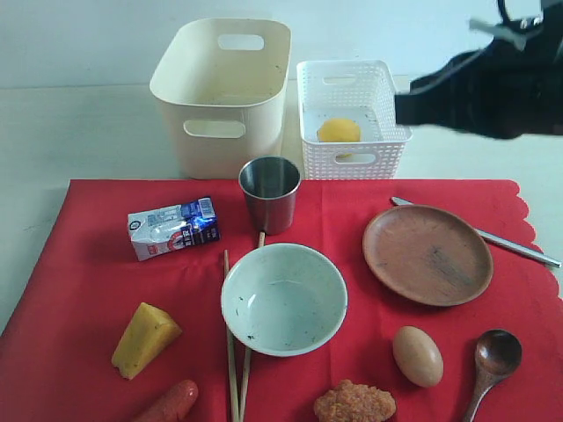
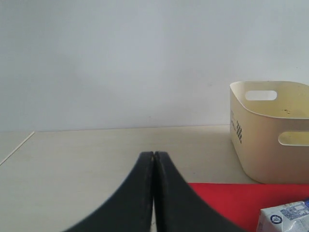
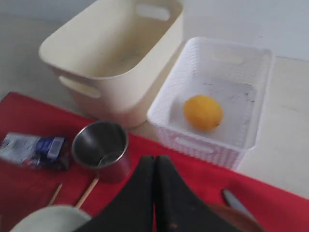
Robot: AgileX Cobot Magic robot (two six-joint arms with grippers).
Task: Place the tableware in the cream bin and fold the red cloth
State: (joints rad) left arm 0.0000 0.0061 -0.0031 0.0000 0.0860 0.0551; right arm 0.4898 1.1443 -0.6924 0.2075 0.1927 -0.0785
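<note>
From the exterior view, the red cloth (image 1: 88,264) lies flat across the desk (image 1: 70,132) with all the tableware on it. The steel cup (image 1: 269,193) stands upright near the cloth's far edge. The white speckled bowl (image 1: 283,299) sits in the middle, with the wooden chopsticks (image 1: 231,352) running along its left side. The brown plate (image 1: 427,255) lies to the right, and the metal knife (image 1: 510,246) slants behind it. The wooden spoon (image 1: 493,360) rests by the egg (image 1: 417,355). A milk carton (image 1: 172,227), a yellow wedge (image 1: 145,338), a sausage (image 1: 169,403) and a fried piece (image 1: 354,404) share the cloth. Beyond it, the cream bin (image 1: 220,92) holds no tableware; beside it a white basket (image 1: 352,119) holds a lemon (image 1: 339,130). The right arm (image 1: 475,92) hangs above the basket's right side.

In the left wrist view, the left pincer (image 2: 154,159) is pressed closed on nothing, above the bare desk near the cloth's corner.

In the right wrist view, the right pincer (image 3: 154,162) is also closed and empty, above the cloth between cup and plate.
</note>
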